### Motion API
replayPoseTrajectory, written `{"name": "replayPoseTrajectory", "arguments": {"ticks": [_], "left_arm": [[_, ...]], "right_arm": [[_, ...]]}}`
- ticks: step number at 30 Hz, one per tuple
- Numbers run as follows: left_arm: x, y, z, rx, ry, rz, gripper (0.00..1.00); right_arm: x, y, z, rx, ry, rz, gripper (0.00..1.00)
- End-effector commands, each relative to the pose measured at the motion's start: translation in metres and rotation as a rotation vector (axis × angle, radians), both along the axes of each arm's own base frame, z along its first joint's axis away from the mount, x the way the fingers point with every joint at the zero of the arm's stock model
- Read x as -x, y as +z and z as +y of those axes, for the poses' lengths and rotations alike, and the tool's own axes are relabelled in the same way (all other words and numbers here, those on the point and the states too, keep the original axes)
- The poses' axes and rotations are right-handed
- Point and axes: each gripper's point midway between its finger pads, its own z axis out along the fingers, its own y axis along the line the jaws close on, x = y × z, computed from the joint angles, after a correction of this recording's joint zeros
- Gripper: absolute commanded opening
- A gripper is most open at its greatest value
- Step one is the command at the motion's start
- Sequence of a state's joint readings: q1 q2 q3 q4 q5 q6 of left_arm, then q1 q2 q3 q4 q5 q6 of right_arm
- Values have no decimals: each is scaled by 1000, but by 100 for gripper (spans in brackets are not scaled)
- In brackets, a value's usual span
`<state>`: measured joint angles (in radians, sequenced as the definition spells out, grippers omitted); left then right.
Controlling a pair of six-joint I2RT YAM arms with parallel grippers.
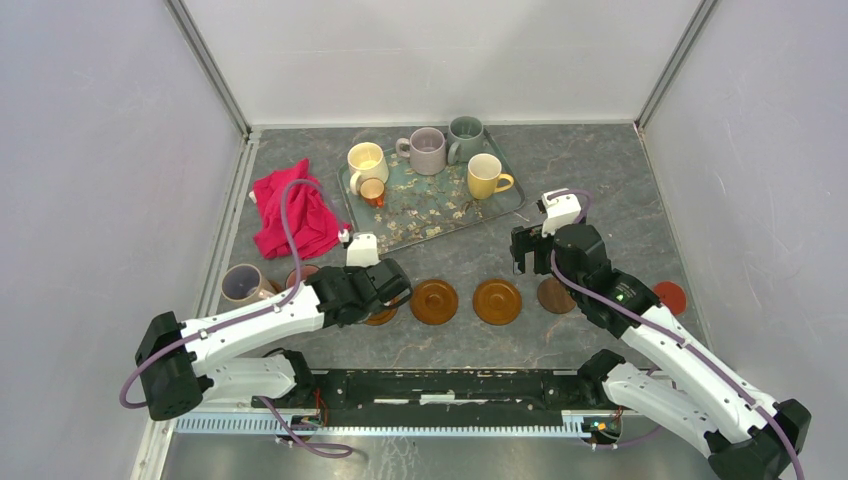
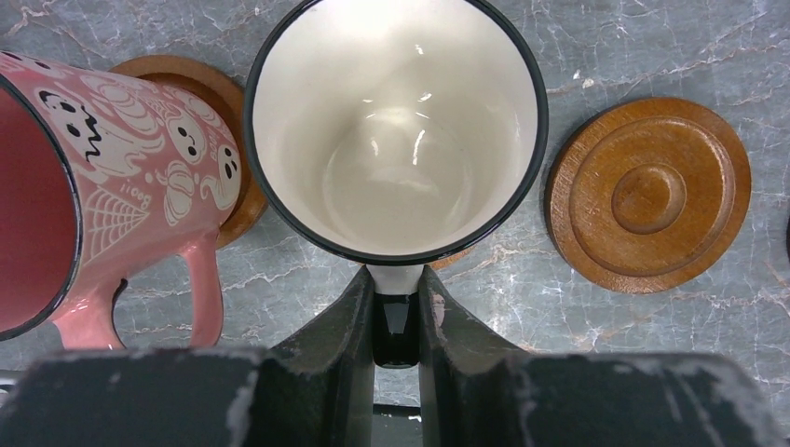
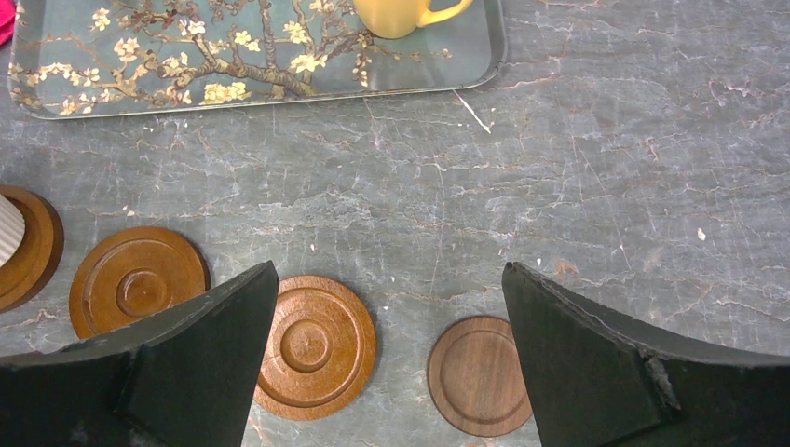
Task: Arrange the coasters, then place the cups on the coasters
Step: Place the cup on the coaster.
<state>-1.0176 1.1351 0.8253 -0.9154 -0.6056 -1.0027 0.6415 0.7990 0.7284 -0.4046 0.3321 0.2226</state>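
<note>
1. Coasters point(image 1: 433, 300): six are counted from overhead, in a row on the near table. Four are orange-brown, with one dark brown coaster point(image 1: 555, 295) and one red coaster point(image 1: 670, 297) at the right end.
2. Cups point(image 1: 428, 150): four large ones (cream, mauve, grey-green, yellow) and a small orange one are seen on the floral tray point(image 1: 440, 225). A pink cup point(image 1: 243, 285) is at the row's left end, and a red cloth point(image 1: 295, 215) lies beside the tray.
3. White cup point(image 2: 396, 130): it is shown by the two wrist views only and is hidden under the arm from overhead.
4. Left gripper point(image 2: 396, 291): the arm is stretched low. The jaws are clamped on the white cup's handle, and the cup is held upright over an orange-brown coaster.
5. Right gripper point(image 3: 389, 272): it is tilted above the row, the jaws are spread wide, and nothing is held.
</note>
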Motion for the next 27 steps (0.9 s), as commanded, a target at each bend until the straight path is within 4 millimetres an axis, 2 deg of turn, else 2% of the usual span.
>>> {"name": "replayPoseTrajectory", "arguments": {"ticks": [1,7,15,27], "left_arm": [[-14,17,-2,67,75,-109,2],[-9,11,-3,83,68,-93,3],[-2,5,-8,98,50,-49,17],[14,-9,-11,117,35,42,34]], "right_arm": [[-3,7,6,-30,11,-27,98],[-3,7,7,-32,14,-25,98],[-3,7,7,-32,14,-26,98],[-3,7,7,-34,14,-28,98]]}}
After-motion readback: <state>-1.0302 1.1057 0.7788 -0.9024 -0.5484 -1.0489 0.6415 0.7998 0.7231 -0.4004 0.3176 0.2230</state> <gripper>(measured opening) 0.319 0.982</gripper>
